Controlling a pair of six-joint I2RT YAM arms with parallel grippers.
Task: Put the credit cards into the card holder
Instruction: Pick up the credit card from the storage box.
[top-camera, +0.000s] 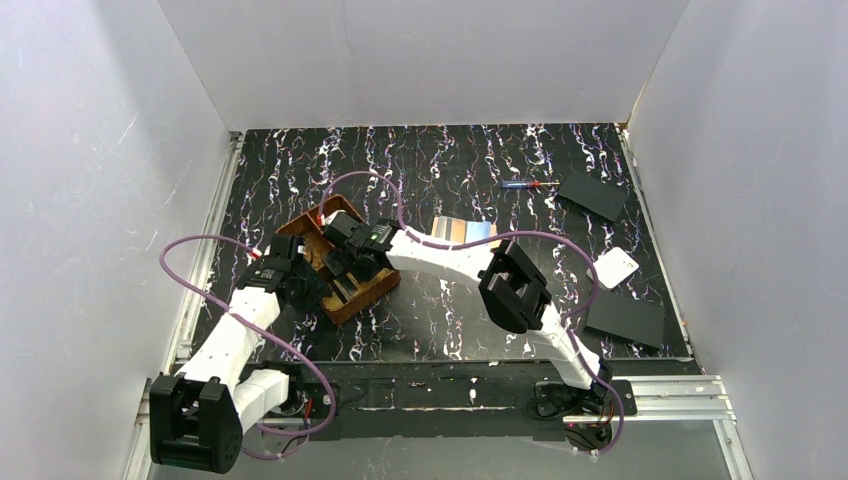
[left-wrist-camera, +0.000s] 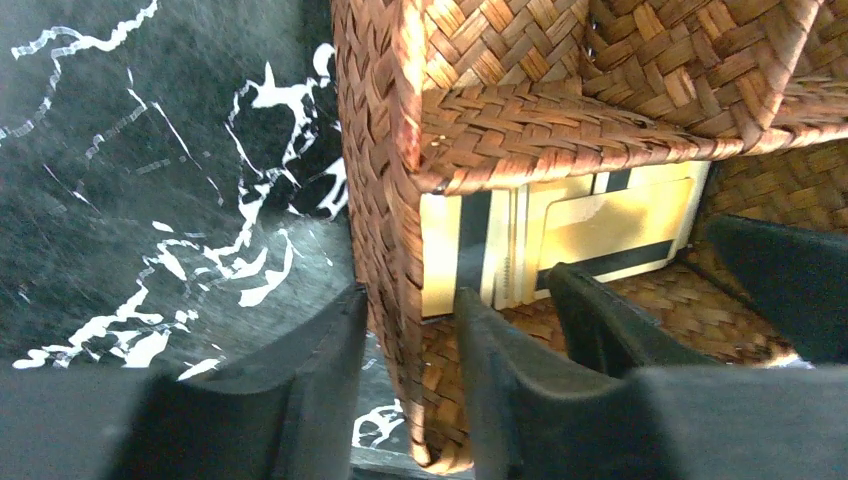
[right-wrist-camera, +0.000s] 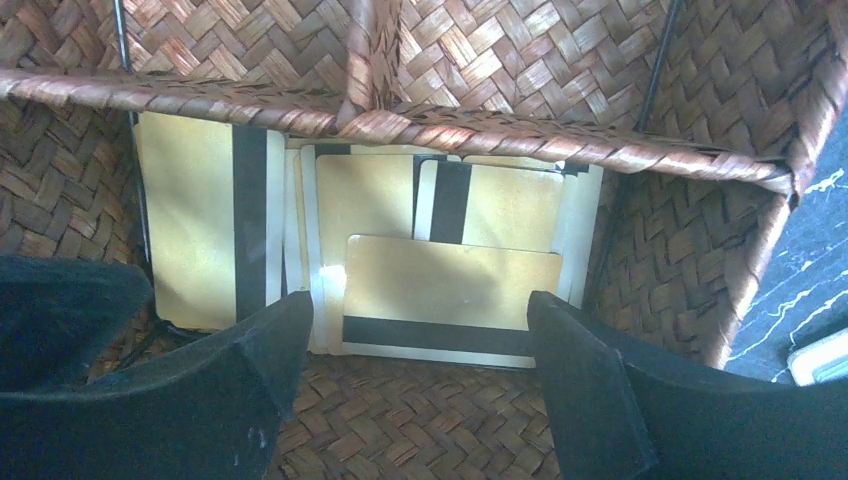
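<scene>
Several gold credit cards (right-wrist-camera: 450, 285) with black stripes lie overlapping in the near compartment of a brown woven tray (right-wrist-camera: 500, 140). They also show in the left wrist view (left-wrist-camera: 610, 215). My right gripper (right-wrist-camera: 415, 305) is open inside that compartment, its fingers either side of the nearest card and not touching it. My left gripper (left-wrist-camera: 410, 297) straddles the tray's side wall (left-wrist-camera: 385, 200), one finger outside and one inside, partly open. A flat tan and pale striped piece (top-camera: 463, 231), seemingly the open card holder, lies right of the tray.
Two black flat plates (top-camera: 592, 193) (top-camera: 625, 320) and a white square box (top-camera: 616, 268) lie on the right of the marbled table. A thin red-and-blue tool (top-camera: 522, 184) lies at the back. White walls enclose the table.
</scene>
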